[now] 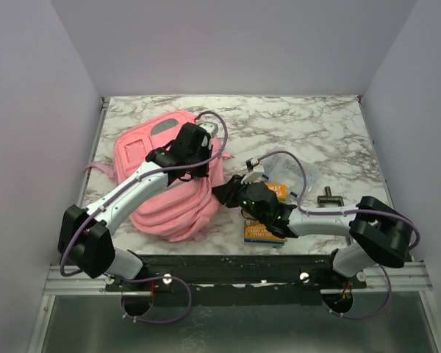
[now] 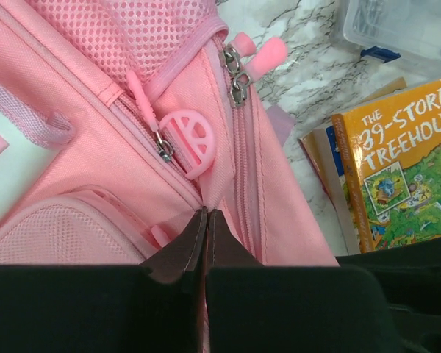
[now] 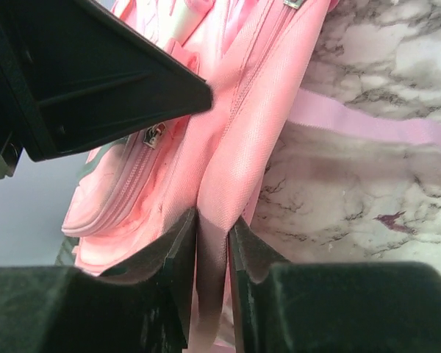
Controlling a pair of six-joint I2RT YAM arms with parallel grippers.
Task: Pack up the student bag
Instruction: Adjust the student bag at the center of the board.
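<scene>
On the left half of the marble table the student bag lies on its back, with both arms reaching into its near right edge. The left gripper has its jaws closed, tips pressed together on a thin fold of the pink fabric just below the front pocket's zip pull. The right gripper has its jaws a little apart with a fold of the bag's side filling the gap between them, so it appears to pinch that fold.

Packing looks barely begun. Two zip sliders of the bigger compartment sit together near the top, and the seams running from them look shut, so I judge no opening has been made. Nothing can be seen going inside. The treehouse book lies on the table just beside the bag, with another book under it, and a clear plastic box sits beyond them. A small black object lies well apart to the right.

What seems left is nearly everything: hold the bag steady, pull a zip open, spread the mouth, then load the books and the other items.
</scene>
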